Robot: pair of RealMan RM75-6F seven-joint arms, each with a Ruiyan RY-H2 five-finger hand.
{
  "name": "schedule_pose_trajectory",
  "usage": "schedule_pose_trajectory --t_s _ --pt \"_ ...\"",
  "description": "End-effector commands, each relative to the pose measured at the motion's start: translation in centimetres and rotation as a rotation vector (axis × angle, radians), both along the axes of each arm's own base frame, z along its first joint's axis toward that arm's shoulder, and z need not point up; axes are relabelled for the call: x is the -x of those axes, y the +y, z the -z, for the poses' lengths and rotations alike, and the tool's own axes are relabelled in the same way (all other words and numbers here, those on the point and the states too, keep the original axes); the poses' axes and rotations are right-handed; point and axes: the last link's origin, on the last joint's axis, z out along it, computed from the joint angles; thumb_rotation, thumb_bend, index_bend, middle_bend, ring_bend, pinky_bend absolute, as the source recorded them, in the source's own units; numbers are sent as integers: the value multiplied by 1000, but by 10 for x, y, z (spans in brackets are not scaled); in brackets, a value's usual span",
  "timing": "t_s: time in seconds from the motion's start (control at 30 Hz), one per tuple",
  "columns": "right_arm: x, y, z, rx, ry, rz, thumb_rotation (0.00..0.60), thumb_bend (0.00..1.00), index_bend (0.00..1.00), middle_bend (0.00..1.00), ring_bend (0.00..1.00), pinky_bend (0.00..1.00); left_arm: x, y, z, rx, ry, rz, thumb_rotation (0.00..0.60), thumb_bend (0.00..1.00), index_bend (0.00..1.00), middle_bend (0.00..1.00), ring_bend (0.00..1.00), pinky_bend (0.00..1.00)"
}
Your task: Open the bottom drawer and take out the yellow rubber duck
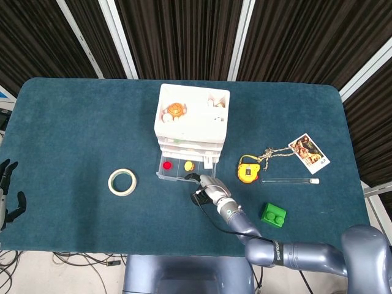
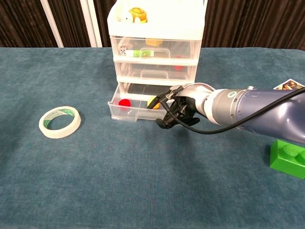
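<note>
The white drawer unit (image 1: 193,119) (image 2: 155,47) stands mid-table. Its clear bottom drawer (image 1: 174,176) (image 2: 131,112) is pulled partway out. Inside lie the yellow rubber duck (image 1: 188,165) (image 2: 153,101) and a red ball (image 1: 167,165) (image 2: 125,102). My right hand (image 1: 205,188) (image 2: 178,110) has its fingers curled on the drawer's front edge, near its right end; the duck lies just behind it. My left hand (image 1: 8,195) hovers over the table's left side, fingers apart and holding nothing.
A roll of tape (image 1: 122,182) (image 2: 59,121) lies left of the drawers. To the right are a yellow tape measure (image 1: 247,170), a glass tube (image 1: 289,180), a photo card (image 1: 309,152) and a green brick (image 1: 273,215) (image 2: 288,160). Small toys sit on the unit's top.
</note>
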Motion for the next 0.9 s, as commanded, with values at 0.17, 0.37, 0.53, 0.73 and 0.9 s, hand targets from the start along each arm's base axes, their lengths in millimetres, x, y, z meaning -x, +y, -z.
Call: schedule_pose_trajectory --t_s 0.17,0.37,0.53,0.73,0.9 --pt "1 5 -3 -21 15 -23 600 559 254 908 999 1000 0 0 0 -2 2 1 600 608 54 0 0 0" --pt "2 9 -8 -36 18 -33 600 559 254 908 998 1000 0 0 0 -1 3 1 600 608 54 0 0 0" --pt "-1 11 -14 -41 23 -52 600 559 251 908 998 1000 1 0 0 0 6 0 600 607 53 0 0 0" --pt "-6 6 -22 -11 -16 -42 600 559 227 947 1000 1000 1 0 0 -4 6 -1 600 608 53 0 0 0" --pt "-7 3 -29 -3 -29 -43 600 559 224 995 1000 1000 1 0 0 -2 7 -4 600 608 53 0 0 0"
